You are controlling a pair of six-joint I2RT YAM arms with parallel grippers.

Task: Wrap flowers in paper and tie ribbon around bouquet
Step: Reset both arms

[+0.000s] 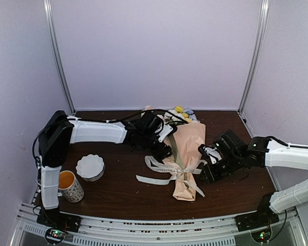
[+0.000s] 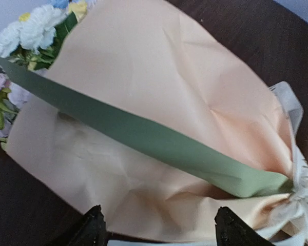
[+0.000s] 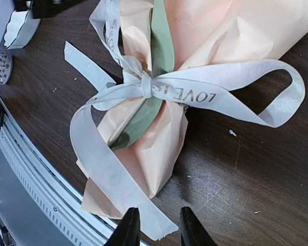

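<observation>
The bouquet (image 1: 185,154) lies flat on the dark wooden table (image 1: 118,197), about mid-table between the two arms, its narrow end toward the near edge. The flowers (image 1: 182,113) poke out of the wide far end, white and yellow heads showing in the left wrist view. The peach-tan paper (image 2: 143,77) is rolled round them, with a sage-green strip (image 2: 143,138) running along its length. The ribbon (image 3: 185,92) is tied round the narrow part in a knot (the lettering reads "LOVE"), with loops and loose tails spread on the table either side.

The left gripper (image 2: 161,230) sits by the upper part of the bouquet, its jaws wide apart with nothing between them, the paper just ahead of the tips. The right gripper (image 3: 155,228) is low at the bouquet's right side, jaws parted only narrowly. One ribbon tail ends right at the gap; whether the tips touch it is hard to tell.

A white bowl (image 1: 90,166) and a cup (image 1: 71,186) stand at the left.
</observation>
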